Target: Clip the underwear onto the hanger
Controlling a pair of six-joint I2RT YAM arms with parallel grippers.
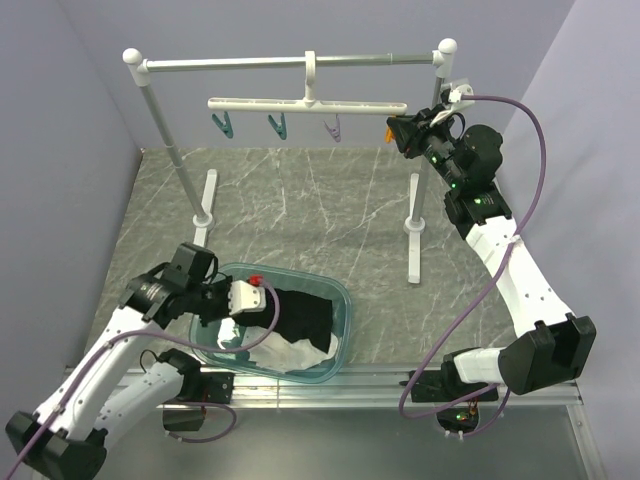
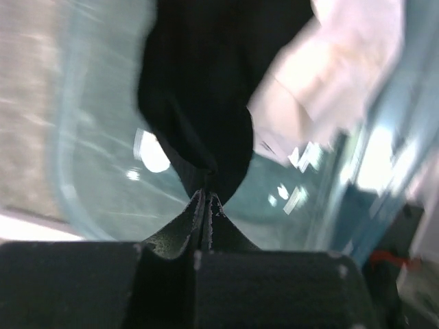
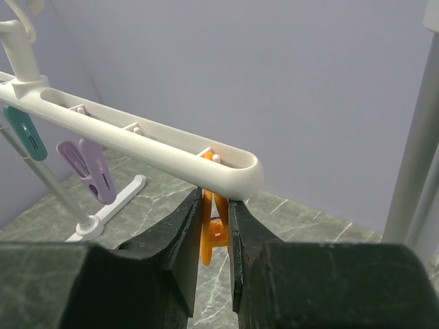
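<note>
One translucent teal plastic basin point(image 1: 343, 300), on the near side of the table by the left arm. It contains one plain black soft fabric underwear point(image 2: 199, 82) and one crumpled white cloth point(image 2: 329, 75), the two touching. Left gripper point(image 2: 206, 199): fingers pressed together on a pinched fold of the underwear, inside the basin. Farther back, one white-and-metal rack with ball-capped posts point(image 1: 250, 64) carries one long white plastic hanger point(image 3: 137, 133). Pegs, four: two teal pegs point(image 1: 223, 125), one purple peg point(image 3: 92, 168), one orange peg point(image 3: 212, 229). Right gripper point(image 3: 215, 205): clamped on the orange peg.
</note>
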